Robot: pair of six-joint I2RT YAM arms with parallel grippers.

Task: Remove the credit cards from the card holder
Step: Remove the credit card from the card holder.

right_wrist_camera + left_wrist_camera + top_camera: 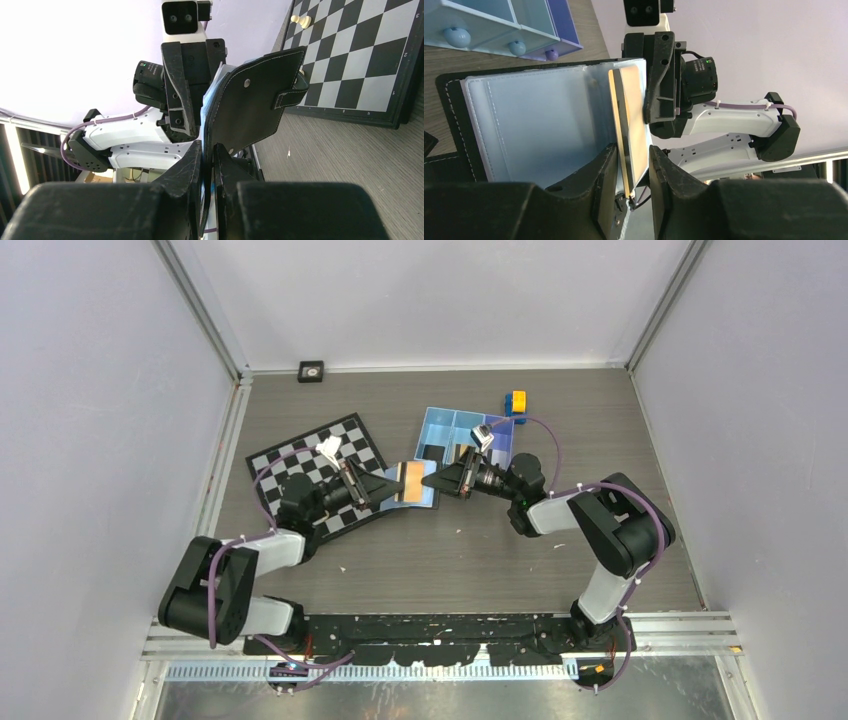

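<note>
From above, the card holder (422,483) is hanging open between both arms over the counter (480,550); left wrist: left fingers (600,185) are standing apart astride the gold-orange card (636,115), not yet drawn out; right wrist: right fingers (190,165) are pinching the holder's black cover.

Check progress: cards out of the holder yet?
Done: holder is open, pale inner face showing. In hand: right pincer clamps one flap; left pincer straddles the gold card, jaws apart. Left: that card sits against the other flap, not yet pulled free; two other cards visible in the blue tray.
</note>
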